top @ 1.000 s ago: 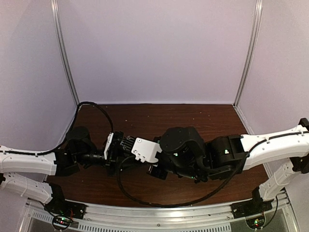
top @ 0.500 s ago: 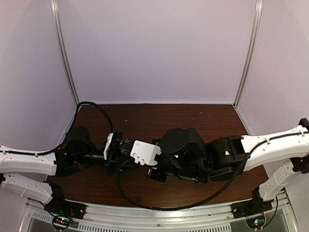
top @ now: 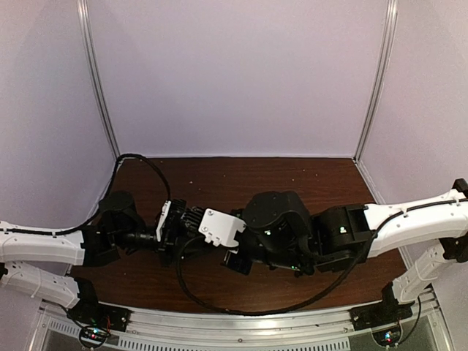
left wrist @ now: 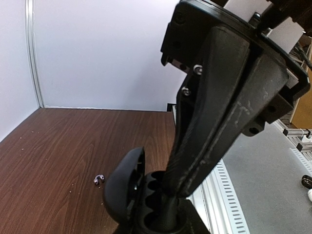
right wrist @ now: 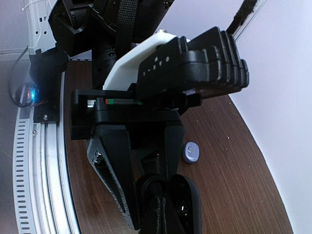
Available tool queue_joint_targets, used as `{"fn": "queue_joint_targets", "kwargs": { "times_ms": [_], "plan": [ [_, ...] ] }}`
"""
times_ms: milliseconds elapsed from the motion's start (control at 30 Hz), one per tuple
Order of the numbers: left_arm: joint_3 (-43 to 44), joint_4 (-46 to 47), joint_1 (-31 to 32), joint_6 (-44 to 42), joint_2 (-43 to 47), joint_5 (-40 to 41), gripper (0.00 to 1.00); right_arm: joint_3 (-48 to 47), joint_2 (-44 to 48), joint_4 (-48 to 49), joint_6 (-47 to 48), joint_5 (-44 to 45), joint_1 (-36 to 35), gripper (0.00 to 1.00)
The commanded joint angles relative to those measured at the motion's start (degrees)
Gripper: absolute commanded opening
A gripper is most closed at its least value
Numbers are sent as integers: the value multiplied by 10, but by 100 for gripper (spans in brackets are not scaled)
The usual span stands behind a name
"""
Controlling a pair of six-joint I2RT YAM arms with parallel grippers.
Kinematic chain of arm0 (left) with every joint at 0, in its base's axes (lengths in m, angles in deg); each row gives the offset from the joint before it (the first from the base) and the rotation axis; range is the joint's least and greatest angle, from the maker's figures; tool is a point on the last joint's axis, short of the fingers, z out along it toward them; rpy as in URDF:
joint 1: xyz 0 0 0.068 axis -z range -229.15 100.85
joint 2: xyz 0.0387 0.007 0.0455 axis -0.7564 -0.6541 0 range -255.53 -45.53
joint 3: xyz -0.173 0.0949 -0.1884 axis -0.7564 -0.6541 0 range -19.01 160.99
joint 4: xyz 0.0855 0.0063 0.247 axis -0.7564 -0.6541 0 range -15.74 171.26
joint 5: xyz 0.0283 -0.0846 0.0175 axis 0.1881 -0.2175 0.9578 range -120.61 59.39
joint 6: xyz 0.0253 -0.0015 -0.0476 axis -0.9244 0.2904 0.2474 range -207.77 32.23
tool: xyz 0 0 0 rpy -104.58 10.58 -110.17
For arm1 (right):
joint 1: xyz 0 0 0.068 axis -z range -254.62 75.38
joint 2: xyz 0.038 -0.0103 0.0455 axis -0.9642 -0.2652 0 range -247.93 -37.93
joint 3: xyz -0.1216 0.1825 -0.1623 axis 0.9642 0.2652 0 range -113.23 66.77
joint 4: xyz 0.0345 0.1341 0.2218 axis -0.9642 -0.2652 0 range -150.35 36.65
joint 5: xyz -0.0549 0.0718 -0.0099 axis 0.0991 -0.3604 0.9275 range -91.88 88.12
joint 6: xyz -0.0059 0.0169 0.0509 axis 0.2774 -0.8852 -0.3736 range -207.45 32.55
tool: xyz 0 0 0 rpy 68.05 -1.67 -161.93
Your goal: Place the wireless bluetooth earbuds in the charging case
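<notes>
Charging case point(left wrist: 127, 187) sits open at the tips of the left gripper point(right wrist: 146, 187), which is clamped on it over the table point(left wrist: 58, 146). Its lid stands up to one side, and its wells look dark in shadow. The right gripper point(left wrist: 170, 204) points down into the case with its jaws pressed together; whether a bud sits between them cannot be told. One pale oval earbud point(right wrist: 191, 151) lies loose on the wood nearby.
</notes>
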Motion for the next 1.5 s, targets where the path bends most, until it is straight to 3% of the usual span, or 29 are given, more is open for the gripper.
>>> {"fn": "queue_joint_targets", "kwargs": {
  "times_ms": [0, 233, 467, 667, 1033, 1467],
  "plan": [
    [12, 66, 0, -7, 21, -1, 0, 18, 0, -6, -19, -53, 1, 0],
    [7, 68, 0, -4, 28, 4, 0, 22, 5, -6, -28, -69, 6, 0],
    [6, 61, -1, -7, 23, 7, 0, 9, 13, -10, -23, -51, 8, 8],
    [7, 57, -1, -8, 22, 9, 0, 7, 20, -9, -22, -46, 8, 21],
    [8, 56, -1, -10, 18, 9, 0, 19, 55, -1, -23, -48, 8, 28],
    [12, 58, -1, -10, 11, 5, 0, 24, 57, 3, -22, -56, 8, 19]
  ]
}}
